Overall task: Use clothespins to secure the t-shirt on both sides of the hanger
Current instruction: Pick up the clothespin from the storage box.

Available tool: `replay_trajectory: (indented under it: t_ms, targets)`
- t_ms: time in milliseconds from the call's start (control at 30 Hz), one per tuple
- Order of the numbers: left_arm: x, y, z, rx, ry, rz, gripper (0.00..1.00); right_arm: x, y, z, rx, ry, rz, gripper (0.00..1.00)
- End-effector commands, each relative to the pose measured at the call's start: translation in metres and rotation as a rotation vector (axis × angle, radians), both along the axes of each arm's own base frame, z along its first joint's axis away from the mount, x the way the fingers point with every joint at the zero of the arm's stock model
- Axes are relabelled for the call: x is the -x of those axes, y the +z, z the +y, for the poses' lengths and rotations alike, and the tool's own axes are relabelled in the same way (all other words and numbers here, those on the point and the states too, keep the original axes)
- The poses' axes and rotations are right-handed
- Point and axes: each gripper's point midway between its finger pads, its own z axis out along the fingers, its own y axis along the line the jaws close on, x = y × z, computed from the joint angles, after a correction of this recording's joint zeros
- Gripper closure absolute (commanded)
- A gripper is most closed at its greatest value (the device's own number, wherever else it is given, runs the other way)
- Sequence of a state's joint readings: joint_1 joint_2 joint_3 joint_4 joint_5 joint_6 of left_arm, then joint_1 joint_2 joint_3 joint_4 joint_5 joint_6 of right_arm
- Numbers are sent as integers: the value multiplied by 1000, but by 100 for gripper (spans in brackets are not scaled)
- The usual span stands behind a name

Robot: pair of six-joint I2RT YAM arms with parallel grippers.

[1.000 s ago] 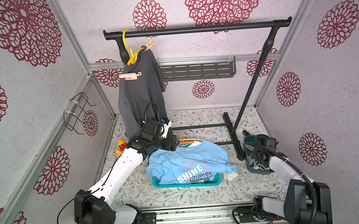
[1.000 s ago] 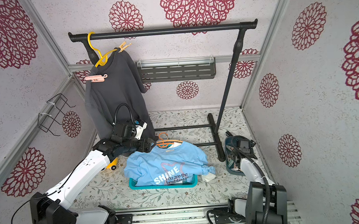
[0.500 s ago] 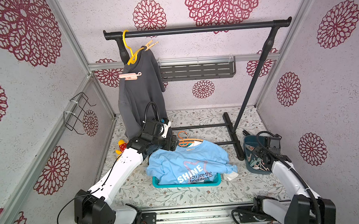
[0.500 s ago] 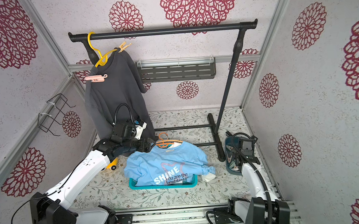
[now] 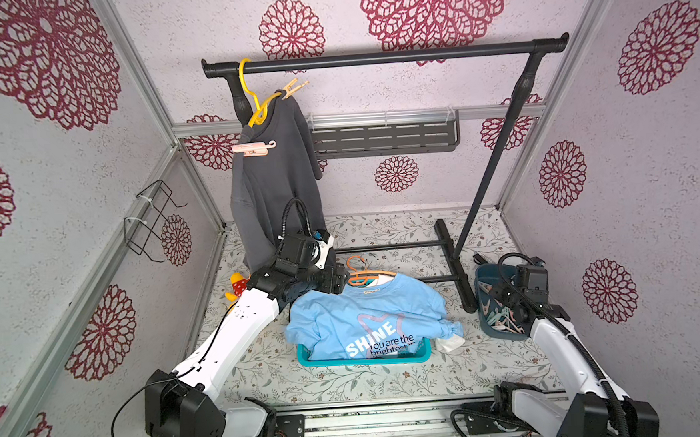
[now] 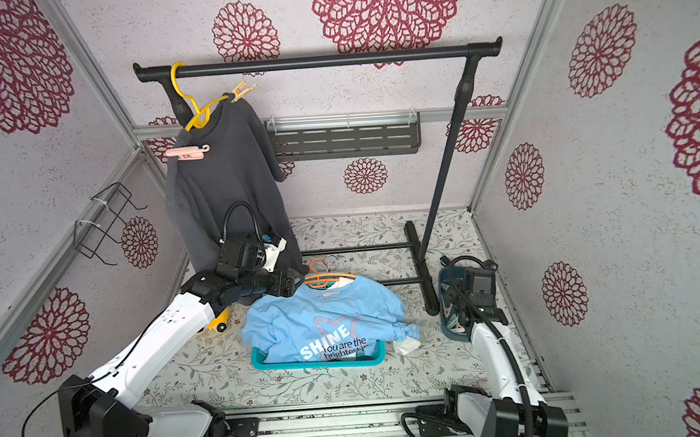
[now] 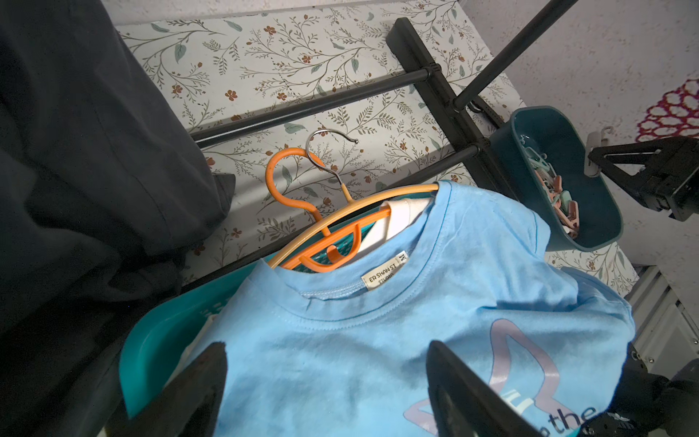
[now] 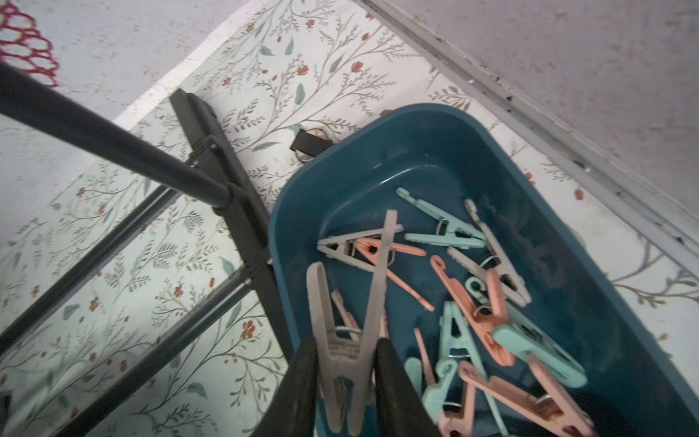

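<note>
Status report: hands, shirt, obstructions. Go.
Left hand open over blue t-shirt. Right hand shut on beige clothespin above bin. Shirt unpinned. Rack foot between bin and shirt.

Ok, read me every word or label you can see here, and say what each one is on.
"SHINE": white print on the blue t-shirt.
"you are the": dark print just under it.
"brightest": next line, partly cut off by the teal basket rim; the rest is hidden.
"ER SHAN SI STUDIO": neck label inside the collar.
The side tab beside that label is too small to read.
</note>
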State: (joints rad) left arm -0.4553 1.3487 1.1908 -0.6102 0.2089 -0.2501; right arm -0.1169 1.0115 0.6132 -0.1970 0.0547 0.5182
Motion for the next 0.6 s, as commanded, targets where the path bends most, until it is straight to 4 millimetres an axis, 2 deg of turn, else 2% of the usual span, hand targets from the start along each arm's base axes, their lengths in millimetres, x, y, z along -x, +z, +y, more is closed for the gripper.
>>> replay_trajectory:
  t_ms: [0, 133, 267, 567]
  targets:
    - [1, 9, -2, 36, -16, -31, 15, -14, 41, 28, -44, 95, -140, 74]
    - [1, 14, -3, 51, -11, -51, 15, -16, 70, 67, -46, 219, -228, 73]
    - [2, 22, -7, 95, -17, -66, 15, -15, 94, 106, -133, 292, -313, 73]
    - [18, 52, -38, 268, -78, -170, 16, -7, 155, 190, -353, 472, -553, 72]
